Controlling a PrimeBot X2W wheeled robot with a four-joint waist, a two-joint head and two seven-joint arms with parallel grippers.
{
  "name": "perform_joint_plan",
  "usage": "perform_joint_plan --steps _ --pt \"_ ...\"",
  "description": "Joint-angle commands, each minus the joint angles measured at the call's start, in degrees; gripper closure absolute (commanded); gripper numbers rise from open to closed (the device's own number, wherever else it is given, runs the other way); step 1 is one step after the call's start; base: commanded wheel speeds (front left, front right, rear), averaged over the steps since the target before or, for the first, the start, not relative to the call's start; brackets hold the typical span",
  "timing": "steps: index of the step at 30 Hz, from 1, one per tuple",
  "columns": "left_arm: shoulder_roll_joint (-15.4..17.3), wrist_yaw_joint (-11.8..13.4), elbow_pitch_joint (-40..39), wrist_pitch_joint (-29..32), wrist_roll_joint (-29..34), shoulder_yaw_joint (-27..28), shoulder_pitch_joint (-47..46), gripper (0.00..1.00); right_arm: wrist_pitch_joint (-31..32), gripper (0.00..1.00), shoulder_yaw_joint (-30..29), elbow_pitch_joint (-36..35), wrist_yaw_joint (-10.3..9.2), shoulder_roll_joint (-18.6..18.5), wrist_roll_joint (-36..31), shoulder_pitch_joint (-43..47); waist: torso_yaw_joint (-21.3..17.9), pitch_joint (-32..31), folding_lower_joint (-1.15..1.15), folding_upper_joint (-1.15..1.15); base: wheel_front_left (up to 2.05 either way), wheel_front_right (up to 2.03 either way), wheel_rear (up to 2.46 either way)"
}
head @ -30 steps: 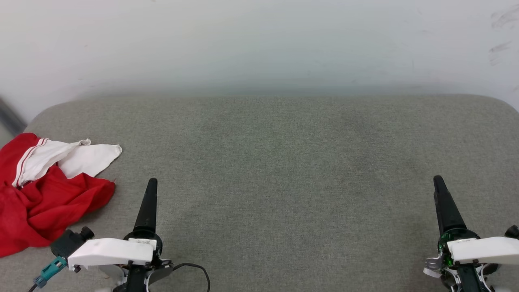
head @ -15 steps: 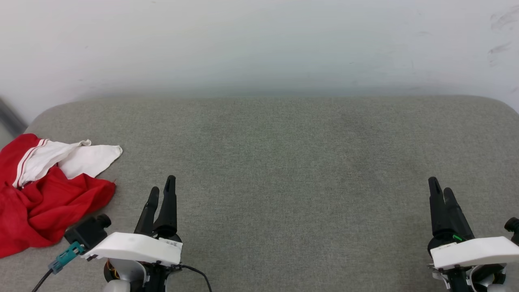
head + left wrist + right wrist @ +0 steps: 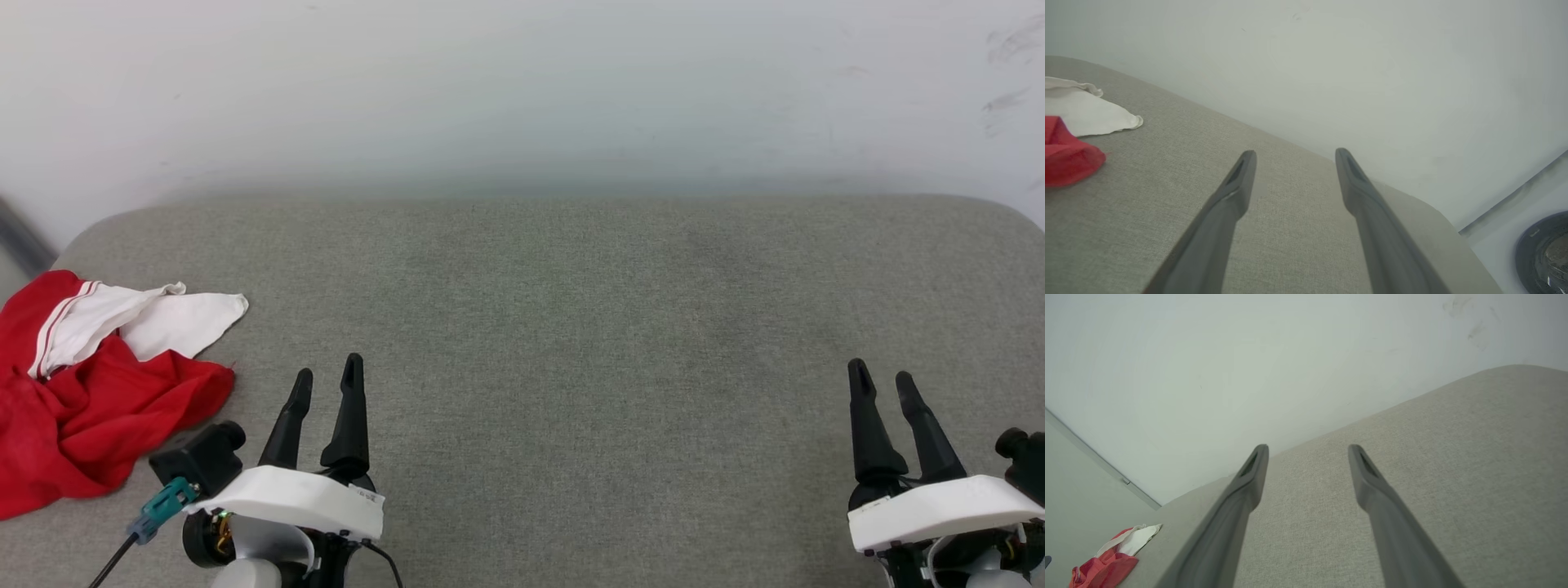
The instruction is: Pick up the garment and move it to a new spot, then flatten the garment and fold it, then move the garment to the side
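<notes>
The garment (image 3: 90, 392) is a crumpled red jersey with white sleeves, lying at the left edge of the grey cushioned surface (image 3: 571, 327). Its white sleeve and a red fold show at the left of the left wrist view (image 3: 1069, 139), and it appears small at the lower left of the right wrist view (image 3: 1112, 555). My left gripper (image 3: 328, 379) hovers open just right of the garment, apart from it, with nothing between its fingers. Far to the right my right gripper (image 3: 882, 382) stands open and empty over bare fabric.
A pale wall (image 3: 522, 90) rises directly behind the surface. The surface's rounded corners show at far left and far right. A dark round object (image 3: 1543, 253) sits on the floor in the left wrist view's lower right corner.
Both wrists have rolled, so each gripper now shows two spread fingers instead of one edge-on. The left gripper has shifted a little right. The garment has not moved.
</notes>
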Motion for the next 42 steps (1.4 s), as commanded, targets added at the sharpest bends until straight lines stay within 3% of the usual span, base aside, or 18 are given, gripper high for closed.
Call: perform_joint_plan --steps 1,25,42 --pt "0.7 0.3 -0.7 -0.6 2.0 -0.4 -1.2 0.0 -0.2 0.0 0.2 -0.9 0.02 0.1 -2.1 0.0 0.0 0.0 0.0 0.0 0.0 0.0 0.0" --pt "2.9 3.9 1.3 -4.0 16.0 -3.6 -1.3 0.0 0.7 0.0 -0.3 -3.0 0.01 0.1 -18.3 1.2 0.3 -0.1 0.0 0.0 0.0 0.0 0.0" --pt "2.8 3.5 3.0 -6.2 22.8 -5.3 -1.6 0.0 0.1 0.0 -0.5 -3.8 0.01 0.2 -26.1 1.9 0.3 -0.3 0.0 0.0 0.0 0.0 0.0"
